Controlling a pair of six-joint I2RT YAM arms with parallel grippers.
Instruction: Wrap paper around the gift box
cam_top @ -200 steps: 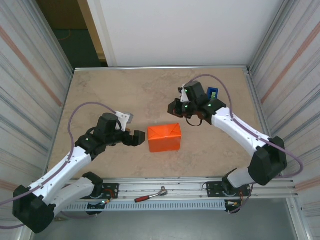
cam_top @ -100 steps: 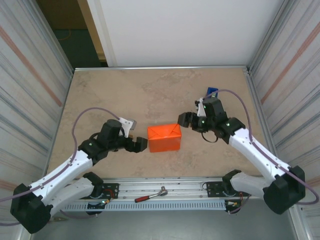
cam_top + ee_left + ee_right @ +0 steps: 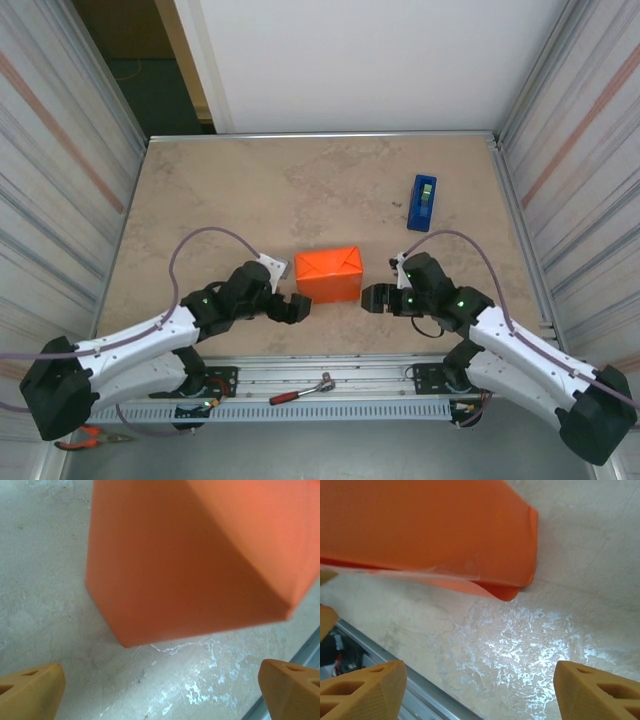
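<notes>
**Wrapped box flanked by two grippers, jaws spread**

The gift box (image 3: 328,274) is found at the centre of the table (image 3: 250,190), covered in the orange paper (image 3: 420,525). One paper edge is seen lifted at a lower corner. The left gripper (image 3: 297,308) is positioned just near-left of the box and the right gripper (image 3: 368,298) just right. Both sets of jaws are held apart and empty. A blue tape dispenser (image 3: 423,202) is noted far right.

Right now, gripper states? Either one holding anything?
Left gripper: open, holding nothing; the gift box sits just ahead of it.
Right gripper: open, holding nothing.
</notes>
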